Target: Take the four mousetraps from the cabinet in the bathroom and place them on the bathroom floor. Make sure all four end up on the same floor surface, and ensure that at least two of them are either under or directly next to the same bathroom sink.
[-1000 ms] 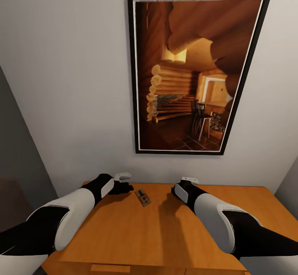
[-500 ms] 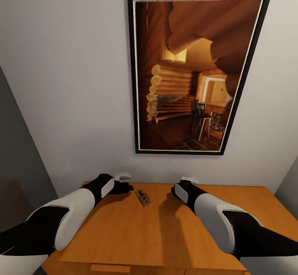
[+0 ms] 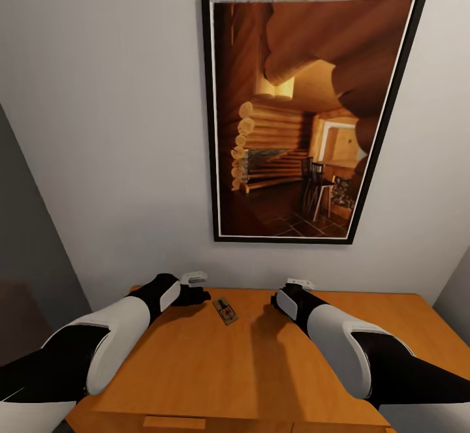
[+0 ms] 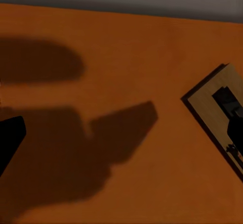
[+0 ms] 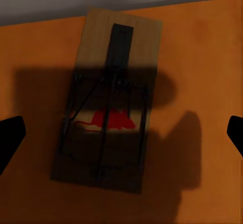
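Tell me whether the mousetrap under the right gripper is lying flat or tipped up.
Flat. The mousetrap lies board-down on the cabinet top, metal parts and red mouse mark facing up, between the right gripper's open fingertips.

small wooden mousetrap point(image 3: 225, 310), lying flat, on orange-brown cabinet point(image 3: 261, 368) top, near its back edge

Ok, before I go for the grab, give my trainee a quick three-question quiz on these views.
1. True or false: the small flat wooden mousetrap with dark metal parts lies on the flat orange-brown wooden cabinet top.
2. In the right wrist view, the right end effector is: A) shut on the mousetrap; B) open, with the mousetrap seen between its fingertips; C) holding a cup.
3. Fill in: on the wall above the cabinet hangs a black-framed ____ showing a log interior.
Key: 1 true; 2 B; 3 picture.
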Available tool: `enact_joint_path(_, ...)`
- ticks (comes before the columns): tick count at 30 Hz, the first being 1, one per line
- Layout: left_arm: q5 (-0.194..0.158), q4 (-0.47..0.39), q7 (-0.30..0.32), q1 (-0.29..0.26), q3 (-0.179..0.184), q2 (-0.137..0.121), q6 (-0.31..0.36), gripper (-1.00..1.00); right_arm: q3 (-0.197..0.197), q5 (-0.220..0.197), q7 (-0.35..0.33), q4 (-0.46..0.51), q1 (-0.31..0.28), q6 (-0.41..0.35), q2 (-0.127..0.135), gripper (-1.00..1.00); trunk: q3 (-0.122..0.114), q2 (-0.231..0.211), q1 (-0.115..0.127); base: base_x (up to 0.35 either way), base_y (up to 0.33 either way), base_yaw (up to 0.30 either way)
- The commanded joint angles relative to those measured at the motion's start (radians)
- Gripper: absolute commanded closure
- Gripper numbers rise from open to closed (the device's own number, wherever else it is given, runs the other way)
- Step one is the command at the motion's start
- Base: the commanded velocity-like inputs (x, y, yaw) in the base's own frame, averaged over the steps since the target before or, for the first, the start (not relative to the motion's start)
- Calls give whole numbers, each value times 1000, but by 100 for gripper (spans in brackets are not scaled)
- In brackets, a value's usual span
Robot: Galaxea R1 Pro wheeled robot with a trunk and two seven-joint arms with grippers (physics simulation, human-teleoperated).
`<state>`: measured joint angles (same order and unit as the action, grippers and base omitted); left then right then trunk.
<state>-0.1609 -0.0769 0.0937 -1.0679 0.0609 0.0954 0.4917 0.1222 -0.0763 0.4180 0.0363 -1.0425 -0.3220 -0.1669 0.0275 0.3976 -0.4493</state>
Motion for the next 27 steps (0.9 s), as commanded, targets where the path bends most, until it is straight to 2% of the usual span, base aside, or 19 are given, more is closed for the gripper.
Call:
enact_joint_path(1, -9, -1, 0, -1, 7, 0, 5, -100, 2, -8, 5, 2, -1, -3, 0, -100, 2, 2, -1, 0, 0, 0)
enact_joint_path(11, -9, 1, 0, 0, 7, 1, -24, -100, 2, -6, 5, 7, -1, -29, 0, -100, 34, 72, -39, 0, 0, 0)
enact_joint_path(16, -9, 4, 0, -1, 7, 0, -58, -100, 3, -4, 5, 12, -1, -43, 0, -100, 34, 72, -39, 0, 0, 0)
enact_joint_path(27, -9, 5, 0, 0, 8, 1, -69, -100, 4, -4, 5, 14, -1, -47, 0, -100, 34, 72, -39, 0, 0, 0)
